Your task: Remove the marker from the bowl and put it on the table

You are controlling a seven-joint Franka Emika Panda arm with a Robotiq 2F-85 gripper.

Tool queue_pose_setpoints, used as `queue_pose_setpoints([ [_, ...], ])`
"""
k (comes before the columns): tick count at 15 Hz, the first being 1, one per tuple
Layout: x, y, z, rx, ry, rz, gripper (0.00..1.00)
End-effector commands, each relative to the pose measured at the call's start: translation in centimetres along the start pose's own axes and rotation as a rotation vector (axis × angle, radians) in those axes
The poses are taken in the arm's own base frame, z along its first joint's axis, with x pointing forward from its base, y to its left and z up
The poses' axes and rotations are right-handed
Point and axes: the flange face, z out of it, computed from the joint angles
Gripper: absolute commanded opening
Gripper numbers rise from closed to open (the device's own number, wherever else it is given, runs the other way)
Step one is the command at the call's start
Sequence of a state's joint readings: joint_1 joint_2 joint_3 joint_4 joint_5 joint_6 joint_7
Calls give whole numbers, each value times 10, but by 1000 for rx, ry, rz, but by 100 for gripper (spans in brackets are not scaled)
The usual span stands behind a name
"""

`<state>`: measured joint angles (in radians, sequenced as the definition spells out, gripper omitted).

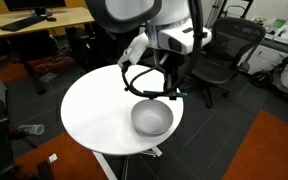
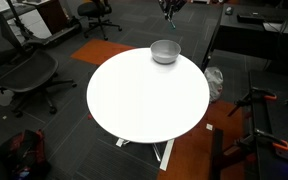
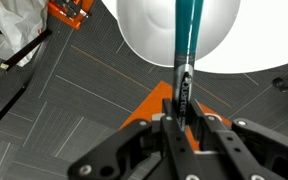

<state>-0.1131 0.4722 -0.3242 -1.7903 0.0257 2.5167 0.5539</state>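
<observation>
**A:** Pincer (image 3: 183,120) is filling the bottom of the wrist view, and its jaws are pinching the dark end of the marker (image 3: 187,40). No slack is showing.

**B:** Going by size, then. The table (image 2: 134,110) is lying well below the pincer, a broad white round, and most of it is stretching away bare to one side of the pincer.

**A:** And the bowl (image 1: 152,119)?

**B:** It's sitting below and to one side of the pincer, close to the table's edge. In both exterior views the pincer is hanging higher than it with clear air between them. I'm seeing nothing inside the bowl.

**A:** The marker is running straight out from the jaws, its teal shaft pointing away past the tips. It's crossing a pale round shape below. From the wrist view I'm not managing to tell whether that shape is bowl or tabletop.

**B:** Which step are we watching?

**A:** I'm reading it as the carry. The marker is looking clear of the bowl, and the placing is not yet done.

**B:** So what is the next move asking for?

**A:** I'm expecting a sideways shift first, so bare table is lying beneath the pincer. Then comes a descent, and only then are the jaws spreading.

**B:** That far tip is probably meeting the surface first, and a thin round stick is likely to go rolling. I'm calling for a low, gentle release.
</observation>
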Motion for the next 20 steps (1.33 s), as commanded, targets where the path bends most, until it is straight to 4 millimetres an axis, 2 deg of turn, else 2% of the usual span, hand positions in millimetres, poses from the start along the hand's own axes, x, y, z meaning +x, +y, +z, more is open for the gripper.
queue_pose_setpoints([
  [1, -26, -6, -42, 45, 17, -63, 5],
  [8, -72, -40, -93, 131, 37, -164, 5],
  [13, -109, -64, -109, 177, 19, -219, 5],
  [20, -154, -101, -118, 177, -32, -263, 5],
])
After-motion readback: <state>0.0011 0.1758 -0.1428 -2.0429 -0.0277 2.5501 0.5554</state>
